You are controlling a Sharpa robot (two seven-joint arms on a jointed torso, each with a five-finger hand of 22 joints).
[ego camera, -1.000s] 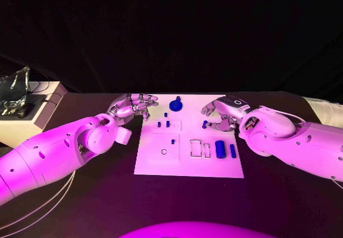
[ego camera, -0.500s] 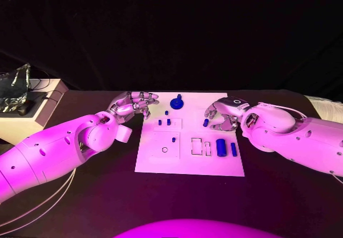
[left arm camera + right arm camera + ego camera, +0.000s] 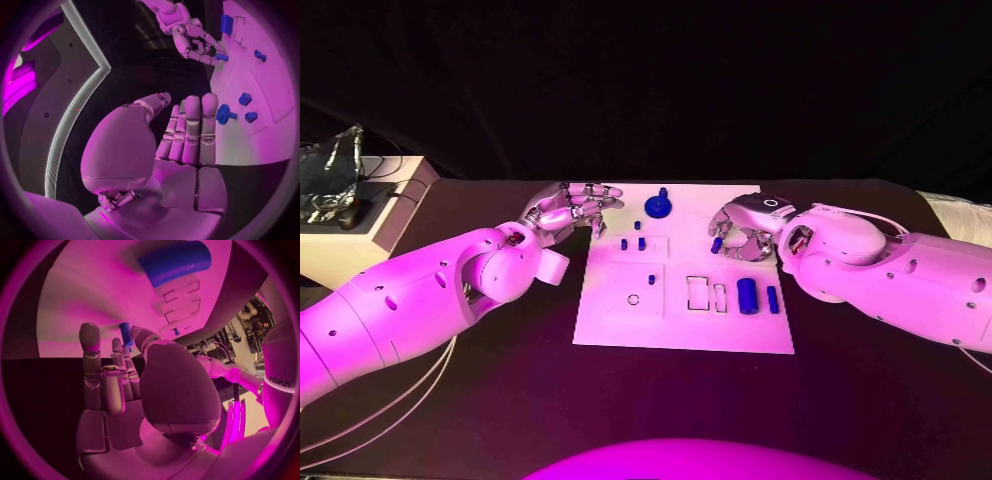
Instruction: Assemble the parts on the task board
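We are closing our right hand around a small blue peg [image 3: 715, 245], right of centre; it looks rigid, light, slippery. Our left hand [image 3: 571, 210] is hovering, fingers apart, holding nothing.

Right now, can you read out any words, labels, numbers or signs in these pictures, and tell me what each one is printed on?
"sharpa": brand word, running across, upside down, on the robot's white forearm, seen in the right wrist view; small but readable.
A ring-shaped mark, not lettering, on the back of the right hand in the head view.
No readable text on the task board, its blue parts, or the left hand.
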